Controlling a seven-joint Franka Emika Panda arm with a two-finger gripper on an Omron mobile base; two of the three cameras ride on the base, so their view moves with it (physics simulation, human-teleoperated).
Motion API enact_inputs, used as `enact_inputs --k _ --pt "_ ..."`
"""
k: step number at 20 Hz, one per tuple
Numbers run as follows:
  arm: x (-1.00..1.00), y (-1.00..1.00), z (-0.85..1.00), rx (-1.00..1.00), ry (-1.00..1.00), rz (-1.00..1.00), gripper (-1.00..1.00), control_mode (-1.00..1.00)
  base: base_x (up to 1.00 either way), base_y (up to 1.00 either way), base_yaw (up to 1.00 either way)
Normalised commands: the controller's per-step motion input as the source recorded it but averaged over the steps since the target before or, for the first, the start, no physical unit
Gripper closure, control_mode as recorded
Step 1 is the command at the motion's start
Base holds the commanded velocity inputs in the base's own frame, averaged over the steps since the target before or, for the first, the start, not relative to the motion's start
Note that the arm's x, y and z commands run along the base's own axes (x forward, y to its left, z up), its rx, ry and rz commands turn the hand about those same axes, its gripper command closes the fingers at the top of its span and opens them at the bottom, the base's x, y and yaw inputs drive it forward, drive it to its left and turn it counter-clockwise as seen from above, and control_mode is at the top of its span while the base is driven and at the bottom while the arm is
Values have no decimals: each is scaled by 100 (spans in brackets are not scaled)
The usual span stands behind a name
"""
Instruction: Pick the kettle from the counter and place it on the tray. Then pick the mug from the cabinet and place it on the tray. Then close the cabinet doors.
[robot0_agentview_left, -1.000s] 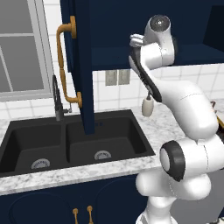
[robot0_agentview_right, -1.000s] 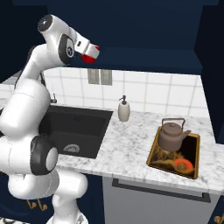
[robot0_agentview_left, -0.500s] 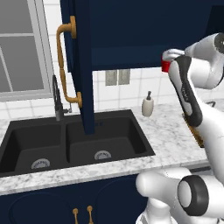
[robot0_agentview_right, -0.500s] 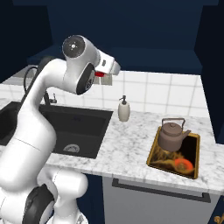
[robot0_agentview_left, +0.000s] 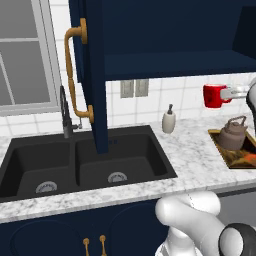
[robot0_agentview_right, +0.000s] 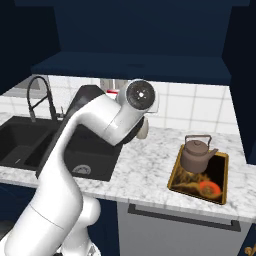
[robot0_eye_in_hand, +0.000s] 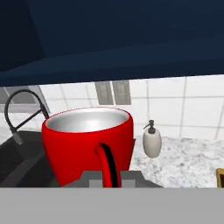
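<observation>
The red mug (robot0_agentview_left: 214, 96) hangs in the air left of and above the kettle (robot0_agentview_left: 232, 134). My gripper (robot0_agentview_left: 226, 94) reaches in from the right edge and is shut on the mug's handle. In the hand view the mug (robot0_eye_in_hand: 89, 142) is upright, and its handle sits between my gripper's (robot0_eye_in_hand: 111, 176) jaws. The grey-brown kettle (robot0_agentview_right: 196, 154) stands upright on the tray (robot0_agentview_right: 176, 170), which lies on the marble counter (robot0_agentview_right: 145, 170). Above is the cabinet's dark blue shelf (robot0_agentview_left: 175, 65). One cabinet door (robot0_agentview_left: 95, 75) with a brass handle stands open over the sink.
A white soap dispenser (robot0_agentview_left: 169, 121) stands by the tiled wall, between sink and tray. The black double sink (robot0_agentview_left: 80, 165) with its dark faucet (robot0_agentview_left: 65, 112) fills the left counter. An orange-red patch (robot0_agentview_right: 209, 187) shows on the tray floor in front of the kettle.
The arm has swung to the right and slightly down, carrying the mug from near the cabinet front to a spot just left of the kettle. Kettle, tray and door have not moved.
</observation>
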Motion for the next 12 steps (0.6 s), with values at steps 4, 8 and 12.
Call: enact_inputs --k 4,8,12 --pt "-5 -1 -78 -13 -13 1 100 -100 0 0 0" --pt "0 -1 -79 -15 -16 -3 100 -100 0 0 0" --pt "0 -8 -73 -15 -16 -6 100 -100 0 0 0"
